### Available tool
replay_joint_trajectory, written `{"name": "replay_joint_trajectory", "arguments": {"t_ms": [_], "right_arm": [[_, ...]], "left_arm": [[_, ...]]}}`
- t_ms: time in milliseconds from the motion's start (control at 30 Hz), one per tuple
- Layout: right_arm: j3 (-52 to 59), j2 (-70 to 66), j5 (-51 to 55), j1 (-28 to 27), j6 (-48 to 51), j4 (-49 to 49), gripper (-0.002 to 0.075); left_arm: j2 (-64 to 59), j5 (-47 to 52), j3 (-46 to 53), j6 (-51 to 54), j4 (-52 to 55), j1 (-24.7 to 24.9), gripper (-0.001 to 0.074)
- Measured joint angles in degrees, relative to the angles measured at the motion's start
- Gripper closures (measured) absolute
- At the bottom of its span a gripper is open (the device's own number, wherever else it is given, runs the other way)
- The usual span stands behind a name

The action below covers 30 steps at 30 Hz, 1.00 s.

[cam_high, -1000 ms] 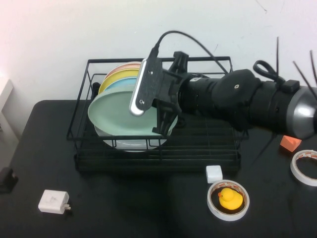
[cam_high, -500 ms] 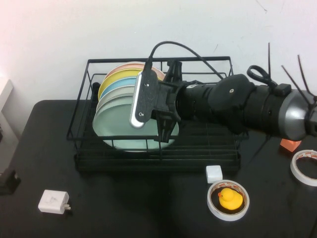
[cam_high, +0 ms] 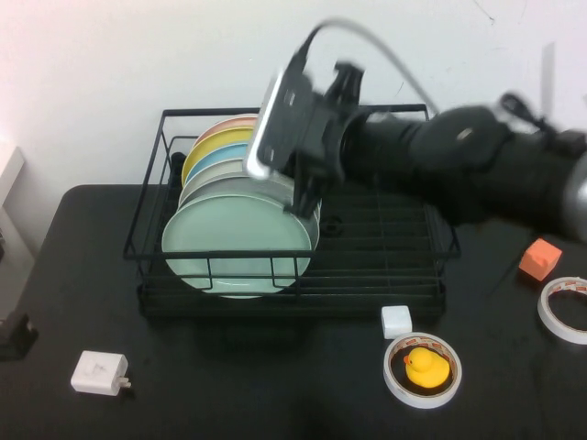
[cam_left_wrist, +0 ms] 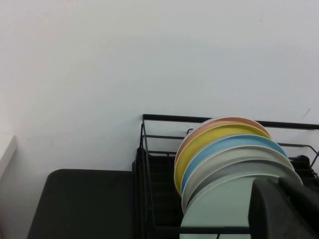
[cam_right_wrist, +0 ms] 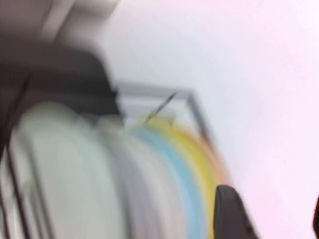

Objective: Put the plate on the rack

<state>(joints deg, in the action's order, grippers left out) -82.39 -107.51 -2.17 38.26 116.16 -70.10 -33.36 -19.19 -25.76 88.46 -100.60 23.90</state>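
One mint plate [cam_high: 234, 243] stands on edge in the rack [cam_high: 385, 280], in the frontmost slot at the rack's left end, leaning back against the other plates [cam_high: 220, 151] (grey-white, blue, yellow, pinkish). Its lower rim sits in the slotted base behind the front rail. The left wrist view agrees: plate [cam_left_wrist: 219, 209] is nearest the camera, with the stack fanned behind it inside the rack [cam_left_wrist: 144, 149].

Right gripper [cam_high: 307, 191] hangs just above the plate's upper right rim, apparently clear of it, though blur makes the gap uncertain. In the right wrist view its claw [cam_right_wrist: 279, 219] reads as spread, with only wall showing between the tips and nothing held.

Left gripper: not seen in the high view. A dark block [cam_left_wrist: 284, 209] in the corner of the left wrist view is probably part of it; its state cannot be told. It faces the rack from the left side.

Judgement: placement looks essentially done, as the plate is seated and seems to stand unaided. What is left is for the right arm to clear the rack without clipping the rim or top rail.

Off-task: duck [cam_high: 424, 367] in a tape roll, on the table [cam_high: 229, 385] in front of the rack
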Motion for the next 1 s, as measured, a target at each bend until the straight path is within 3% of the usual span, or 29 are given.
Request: {"name": "replay_joint_trajectory", "arguments": {"t_ms": [167, 367, 567, 700, 800, 900, 1000], "right_arm": [[0.0, 8.59, 2.17, 0.0, 0.0, -12.31, 0.0444], [0.12, 18.74, 5.24, 0.0, -1.01, -17.74, 0.0683], [7.17, 27.99, 15.94, 0.0, -7.98, -17.44, 0.0724], [12.89, 32.23, 31.33, 0.0, -21.11, -5.07, 0.0727], [14.29, 33.37, 45.09, 0.14, -36.2, 9.85, 0.0727], [14.27, 33.47, 57.08, 0.37, -50.08, 25.05, 0.0728], [14.83, 34.36, 64.58, 0.36, -64.02, 41.0, 0.0728]], "left_arm": [[0.0, 0.12, 0.0, 0.0, 0.0, 0.0, 0.0736], [0.0, 4.77, 0.0, -0.76, 0.0, 0.0, 0.0736], [0.0, 18.77, 0.0, -5.53, 0.35, 0.0, 0.0736], [0.0, 34.85, 0.0, -6.58, 5.2, 0.0, 0.0736], [0.0, 45.41, 0.0, -9.49, 18.24, 0.0, 0.0736], [0.0, 48.49, 0.0, -20.51, 34.6, 0.0, 0.0736], [0.0, 48.72, 0.0, -39.8, 53.05, 0.0, 0.0736]]}}
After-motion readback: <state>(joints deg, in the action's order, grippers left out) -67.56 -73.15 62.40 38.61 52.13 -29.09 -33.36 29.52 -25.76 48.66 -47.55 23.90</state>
